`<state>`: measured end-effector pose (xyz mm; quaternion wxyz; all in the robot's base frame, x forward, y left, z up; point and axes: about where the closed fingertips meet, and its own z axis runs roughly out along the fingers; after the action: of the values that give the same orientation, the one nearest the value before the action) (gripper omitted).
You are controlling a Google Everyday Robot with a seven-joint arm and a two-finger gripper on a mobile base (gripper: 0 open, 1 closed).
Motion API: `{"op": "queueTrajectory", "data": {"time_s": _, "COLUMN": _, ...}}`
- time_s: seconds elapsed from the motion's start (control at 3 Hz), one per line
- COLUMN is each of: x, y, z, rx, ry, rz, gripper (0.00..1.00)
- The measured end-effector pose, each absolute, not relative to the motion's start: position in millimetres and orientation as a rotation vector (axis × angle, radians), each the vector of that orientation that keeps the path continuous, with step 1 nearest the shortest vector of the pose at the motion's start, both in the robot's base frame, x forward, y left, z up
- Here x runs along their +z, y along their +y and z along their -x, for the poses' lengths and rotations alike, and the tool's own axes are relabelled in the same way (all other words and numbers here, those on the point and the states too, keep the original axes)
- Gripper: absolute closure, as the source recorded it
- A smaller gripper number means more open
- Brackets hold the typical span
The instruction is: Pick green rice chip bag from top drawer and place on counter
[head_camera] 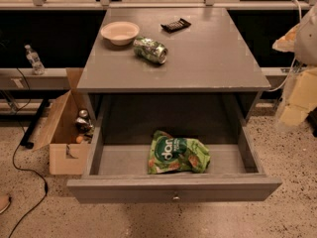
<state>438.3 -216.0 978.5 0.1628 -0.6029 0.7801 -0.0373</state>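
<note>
The green rice chip bag (177,153) lies flat in the middle of the open top drawer (173,188), lettering up. The drawer is pulled fully out, with its small knob at the front centre. The counter (198,58) is the grey cabinet top above it. My arm and gripper (296,103) show as pale blurred shapes at the right edge, beside the cabinet, to the right of the drawer and apart from the bag.
On the counter lie a beige bowl (120,32), a green-and-silver can (150,50) on its side and a small dark packet (176,25). An open cardboard box (63,133) with items stands on the floor left of the cabinet. A cable (20,167) runs across the floor.
</note>
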Motion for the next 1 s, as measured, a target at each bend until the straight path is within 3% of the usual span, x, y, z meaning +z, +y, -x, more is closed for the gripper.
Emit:
{"op": "queueTrajectory", "data": {"time_s": 0.33, "x": 979, "y": -216, "z": -438, "rx": -0.106, "ry": 2.225, "rz": 1.720, "gripper": 0.00}}
{"op": "queueTrajectory", "data": {"time_s": 1.0, "x": 867, "y": -152, "z": -454, "rx": 0.192, "ry": 2.255, "rz": 1.706, "gripper": 0.00}}
